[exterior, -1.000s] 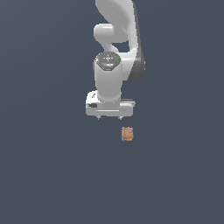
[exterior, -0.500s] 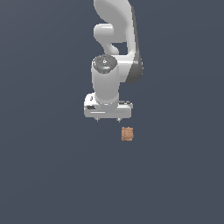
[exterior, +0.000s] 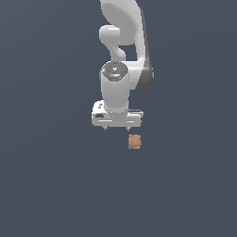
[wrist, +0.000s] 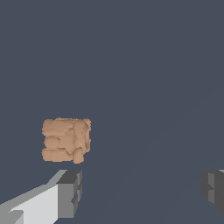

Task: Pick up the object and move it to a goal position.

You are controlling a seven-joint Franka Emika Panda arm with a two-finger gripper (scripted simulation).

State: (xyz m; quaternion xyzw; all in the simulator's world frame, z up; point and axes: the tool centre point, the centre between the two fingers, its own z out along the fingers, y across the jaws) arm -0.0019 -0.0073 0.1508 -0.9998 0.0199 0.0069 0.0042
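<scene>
The object [exterior: 134, 141] is a small orange-brown mottled block lying on the dark grey floor. My white gripper [exterior: 117, 127] hangs just above it and to the exterior view's left of it, not touching. In the wrist view the block [wrist: 66, 139] sits just beyond one grey fingertip [wrist: 70, 194], outside the gap between the fingers. The gripper [wrist: 142, 190] is open wide and empty.
The white arm [exterior: 122, 55] rises behind the gripper toward the top of the exterior view. A plain dark grey floor [exterior: 55, 185] surrounds everything.
The gripper has shifted slightly toward the exterior view's right and lower, closer to the block. The block has not moved.
</scene>
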